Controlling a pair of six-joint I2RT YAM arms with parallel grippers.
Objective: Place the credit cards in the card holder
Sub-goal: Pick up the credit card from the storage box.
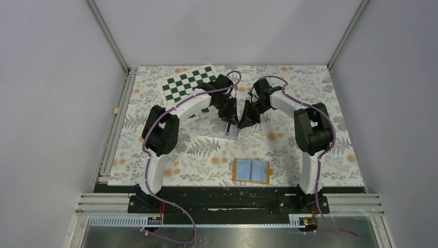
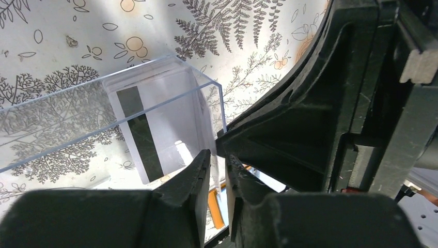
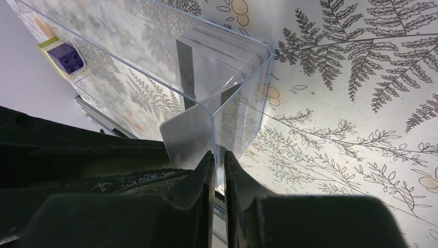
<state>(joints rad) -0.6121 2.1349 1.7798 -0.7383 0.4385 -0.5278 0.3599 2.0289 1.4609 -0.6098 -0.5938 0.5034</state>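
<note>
Card (image 3: pixel 187 135) base hidden behind right claw (image 3: pixel 218 156); grip unclear.

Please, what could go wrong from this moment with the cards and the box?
1. The right gripper seems to pinch a card at the clear box's corner; a knock may tip the box and spill the cards.
2. The left gripper is very close to the right one; the two may collide.
</note>
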